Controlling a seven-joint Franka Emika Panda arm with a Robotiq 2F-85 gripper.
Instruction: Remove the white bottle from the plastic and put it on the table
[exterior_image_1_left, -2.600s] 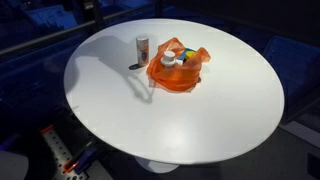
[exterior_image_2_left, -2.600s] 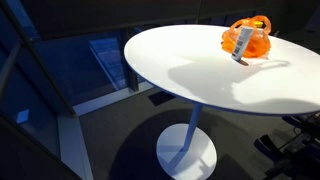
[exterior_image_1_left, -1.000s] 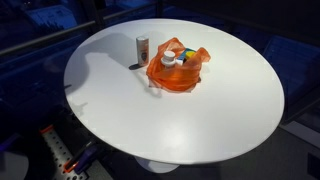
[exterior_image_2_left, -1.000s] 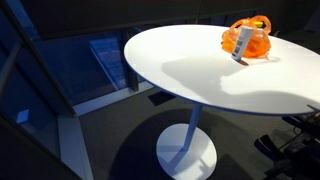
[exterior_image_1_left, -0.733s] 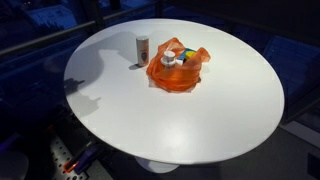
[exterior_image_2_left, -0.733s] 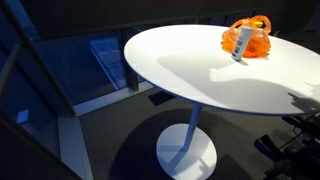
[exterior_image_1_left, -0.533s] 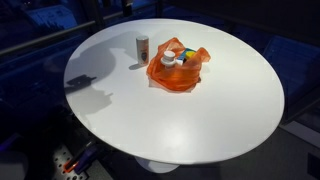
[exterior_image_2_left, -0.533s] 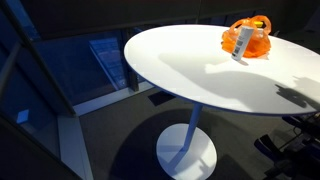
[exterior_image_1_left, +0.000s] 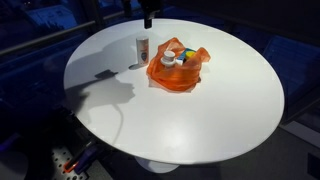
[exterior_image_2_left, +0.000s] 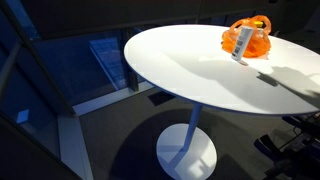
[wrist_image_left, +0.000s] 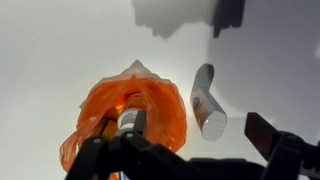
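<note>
While gripper (wrist_image_left: 185, 152) hangs at wrist-view bottom edge, jaws spread, empty: white bottle (wrist_image_left: 207, 100) centre-right, just beside orange plastic bag (wrist_image_left: 130, 115).

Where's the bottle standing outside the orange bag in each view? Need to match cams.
Exterior view: bottle upper centre, upright, just left of the bag.
Exterior view: bottle top right, overlapping the front of the bag.
Wrist view: bottle right of centre, beside the bag on its right.
Shared landmark: the orange bag.
</note>
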